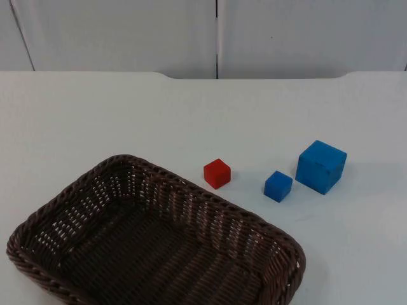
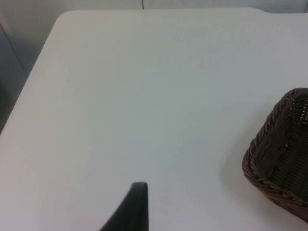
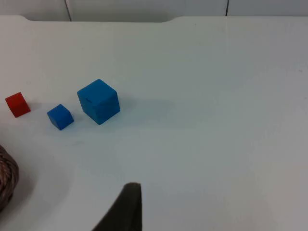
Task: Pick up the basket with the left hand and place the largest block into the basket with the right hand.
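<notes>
A dark brown woven basket lies flat on the white table at the front left, with nothing in it. Right of it stand three cubes in a row: a small red block, a small blue block and the largest blue block. The left gripper hovers over bare table well to the left of the basket's corner. The right gripper hangs over bare table to the right of the large blue block, the small blue block and the red block, holding nothing.
The grey partition wall closes off the table's far edge. Open white table stretches behind the basket and blocks, and also right of the large blue block. The table's left edge runs near the left gripper.
</notes>
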Tool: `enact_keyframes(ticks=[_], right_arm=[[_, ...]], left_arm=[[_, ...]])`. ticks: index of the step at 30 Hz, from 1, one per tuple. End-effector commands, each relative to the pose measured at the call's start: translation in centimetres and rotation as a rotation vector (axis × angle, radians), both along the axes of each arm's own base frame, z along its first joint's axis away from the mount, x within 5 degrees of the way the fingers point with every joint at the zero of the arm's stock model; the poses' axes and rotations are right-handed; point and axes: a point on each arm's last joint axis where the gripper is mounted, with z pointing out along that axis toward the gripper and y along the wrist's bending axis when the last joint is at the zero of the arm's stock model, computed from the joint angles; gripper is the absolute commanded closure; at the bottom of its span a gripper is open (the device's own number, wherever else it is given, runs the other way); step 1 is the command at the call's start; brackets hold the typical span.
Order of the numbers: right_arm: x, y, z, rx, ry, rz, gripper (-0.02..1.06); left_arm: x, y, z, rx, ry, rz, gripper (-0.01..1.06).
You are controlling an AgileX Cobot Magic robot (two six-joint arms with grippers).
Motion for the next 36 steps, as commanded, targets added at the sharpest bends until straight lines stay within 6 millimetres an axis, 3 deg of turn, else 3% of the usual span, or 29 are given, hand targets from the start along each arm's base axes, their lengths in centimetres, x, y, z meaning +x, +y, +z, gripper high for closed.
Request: enact_keyframes(ticks=[1, 19, 27, 36], right_arm=[[0.1, 0.0, -0.2, -0.002, 0.003, -0.004, -0.01], [0.1, 0.0, -0.2, -0.002, 0.003, -0.004, -0.01], [0.1, 0.0, -0.2, -0.002, 0.003, -0.004, -0.01], [0.1, 0.0, -0.2, -0.002, 0.003, -0.004, -0.01]], left_arm=[[0.0, -0.1, 0.0, -0.014, -0.012, -0.006, 0.0], [0.1, -0.4, 0.0, -0.043, -0.019, -0.025, 0.0], [-0.2, -0.5, 1.3, -0.053, -0.069, -0.033, 0.0], [2.5, -0.9, 3.1, -0.116, -0.016, -0.059, 0.0]])
